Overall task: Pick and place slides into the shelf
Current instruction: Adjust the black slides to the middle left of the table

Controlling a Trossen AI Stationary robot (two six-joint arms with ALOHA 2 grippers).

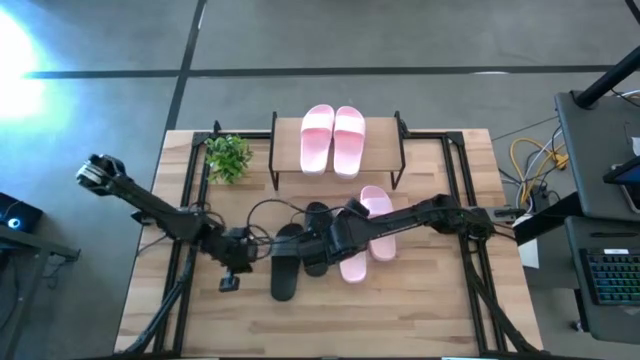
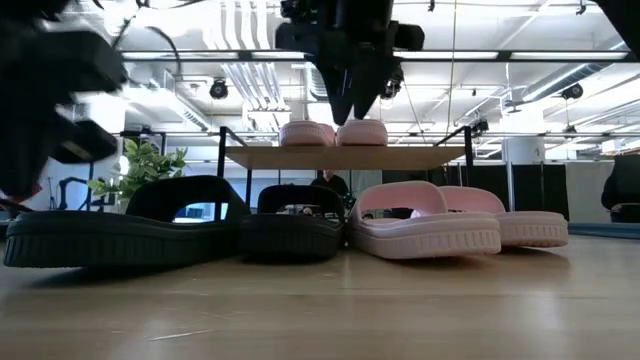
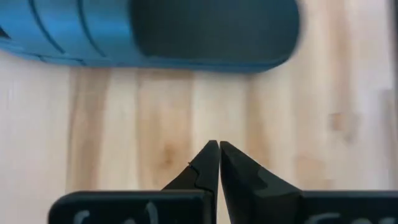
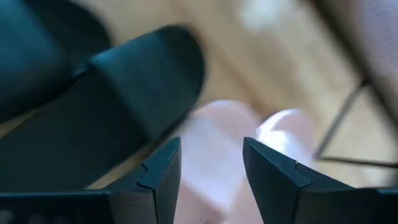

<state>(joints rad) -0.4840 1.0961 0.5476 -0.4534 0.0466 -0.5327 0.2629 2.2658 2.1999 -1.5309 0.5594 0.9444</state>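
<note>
- Shelf [image 1: 285,127] stands at the table's far edge; two pink slides [image 1: 333,139] rest side by side on its top board.
- Four slides lie on the table in front of it: two black slides [image 1: 300,255], two pink slides [image 1: 366,235], packed close together, long axes pointing roughly toward the shelf.
- Right gripper [image 1: 338,238] hangs above the seam between the inner black slide and the nearer pink one; fingers parted, nothing between them.
- Left gripper [image 1: 236,262] sits just beside the outer black slide; fingers closed together, empty.
- Judgement: right arm is nearer the pink slide, which lies directly beneath it.
</note>
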